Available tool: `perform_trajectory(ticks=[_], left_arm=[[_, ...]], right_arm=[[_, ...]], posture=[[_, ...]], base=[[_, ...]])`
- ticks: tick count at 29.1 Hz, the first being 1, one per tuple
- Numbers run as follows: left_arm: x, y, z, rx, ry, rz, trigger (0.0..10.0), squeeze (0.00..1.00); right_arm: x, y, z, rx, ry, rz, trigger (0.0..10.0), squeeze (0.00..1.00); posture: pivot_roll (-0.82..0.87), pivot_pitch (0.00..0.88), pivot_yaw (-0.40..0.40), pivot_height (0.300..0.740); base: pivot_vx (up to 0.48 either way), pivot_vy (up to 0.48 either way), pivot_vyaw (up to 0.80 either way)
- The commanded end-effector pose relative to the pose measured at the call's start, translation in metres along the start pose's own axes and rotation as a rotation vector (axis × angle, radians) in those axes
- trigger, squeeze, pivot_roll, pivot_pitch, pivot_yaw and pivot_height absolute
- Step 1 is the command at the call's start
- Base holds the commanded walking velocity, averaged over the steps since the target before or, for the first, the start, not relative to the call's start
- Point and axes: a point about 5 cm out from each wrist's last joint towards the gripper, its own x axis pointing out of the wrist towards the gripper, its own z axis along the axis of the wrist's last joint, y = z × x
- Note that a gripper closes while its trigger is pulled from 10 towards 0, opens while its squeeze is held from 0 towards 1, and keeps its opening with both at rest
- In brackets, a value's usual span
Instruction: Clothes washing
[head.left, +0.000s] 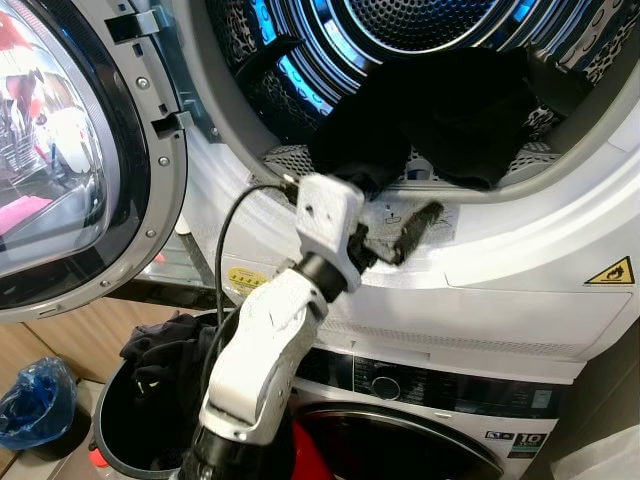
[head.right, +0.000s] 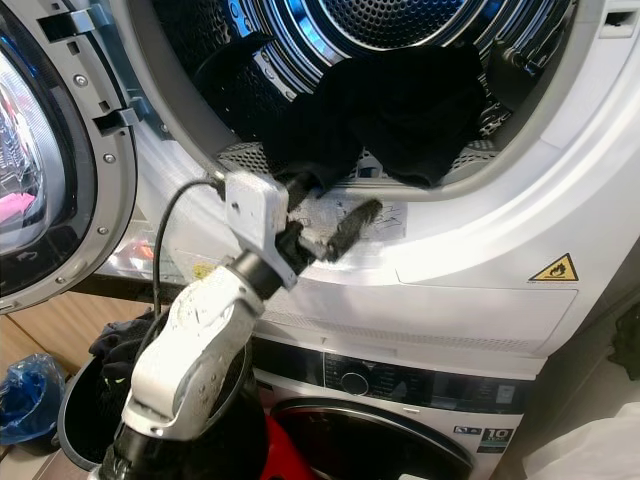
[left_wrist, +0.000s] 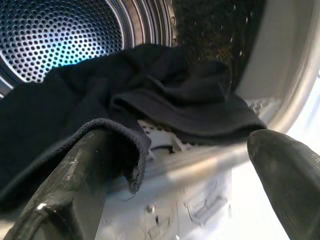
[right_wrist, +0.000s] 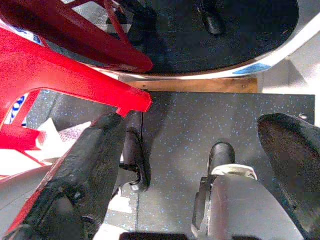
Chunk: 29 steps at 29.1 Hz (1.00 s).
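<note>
While your left gripper (head.left: 385, 235) moves wide open just under the black clothes (head.left: 440, 115) on the drum's edge, more sit in the bucket (head.left: 125, 420) below; your right gripper (right_wrist: 200, 150) hangs open.

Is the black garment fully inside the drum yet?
No: the black garment still drapes over the drum's lower rim, one edge lying on a finger of the open left gripper at the opening.
</note>
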Motion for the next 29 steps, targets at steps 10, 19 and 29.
perform_trajectory(ticks=[10,19,29], left_arm=[[0.021,0.018,0.009,-0.189,0.145,0.074,10.0,0.0],[0.05,0.028,0.038,-0.253,0.273,0.038,10.0,0.0],[0.078,0.079,0.044,-0.006,0.477,0.123,10.0,0.0]], right_arm=[[0.0,0.005,-0.001,-0.016,0.005,0.019,10.0,0.0],[0.001,0.002,0.002,-0.018,-0.001,0.016,10.0,0.0],[0.001,0.001,0.005,-0.013,-0.007,0.022,10.0,0.0]], posture=[[0.08,0.0,0.134,0.74],[0.08,0.0,0.133,0.74],[0.08,0.0,0.153,0.74]], base=[[0.0,0.0,0.0],[0.0,0.0,0.0],[0.0,0.0,0.0]])
